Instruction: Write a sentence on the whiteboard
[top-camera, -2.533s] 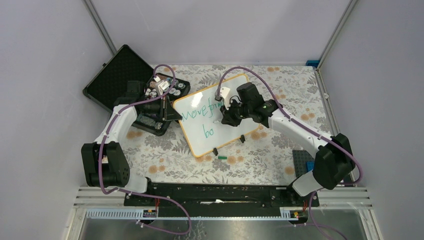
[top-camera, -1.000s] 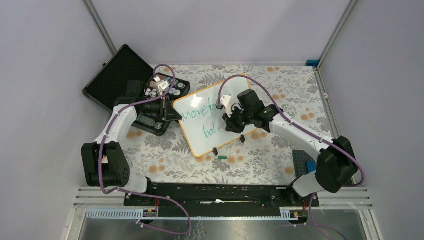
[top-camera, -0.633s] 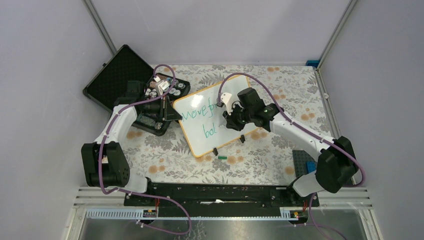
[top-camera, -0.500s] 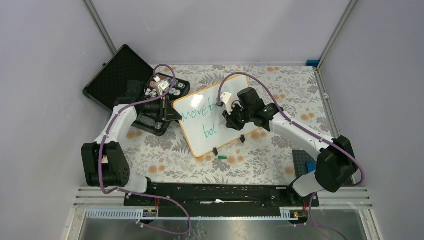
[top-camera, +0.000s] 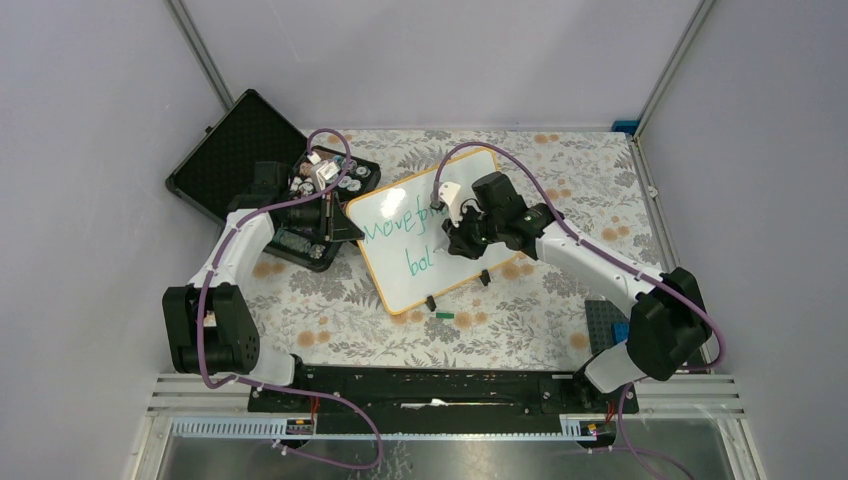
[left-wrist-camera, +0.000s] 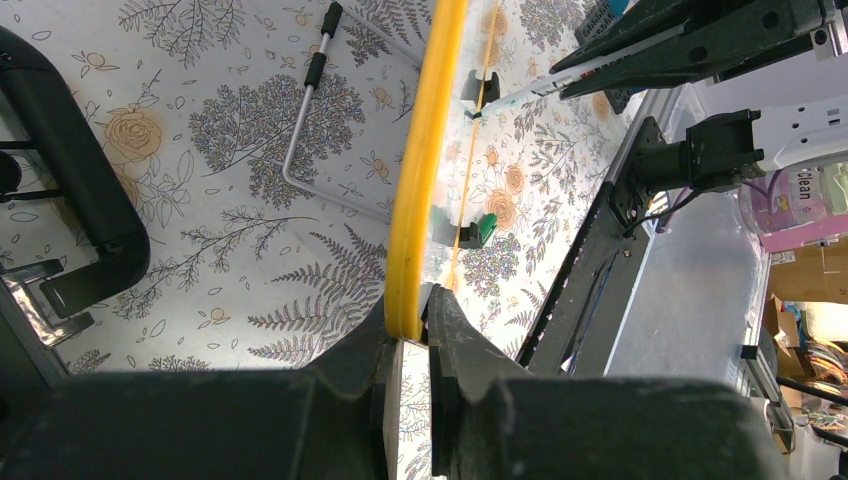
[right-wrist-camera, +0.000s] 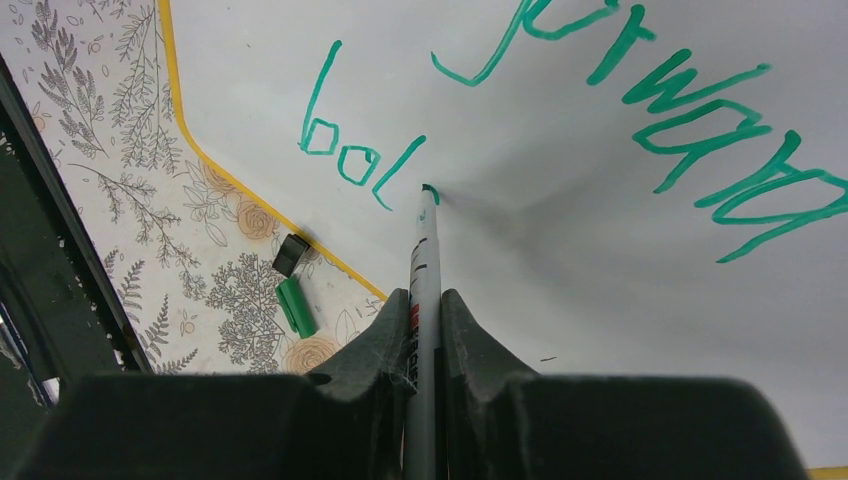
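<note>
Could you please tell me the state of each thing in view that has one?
whiteboard: held by its rim.
sentence: unfinished, second line reads "bol".
marker: uncapped, tip at the board.
cap: off, lying on the table.
case: open.
left claw: shut on whiteboard.
right claw: shut on marker.

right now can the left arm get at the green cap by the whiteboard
Probably not: the left gripper is shut on the yellow rim of the whiteboard, and the green cap lies off the board's near edge, so it would have to let go first.
</note>
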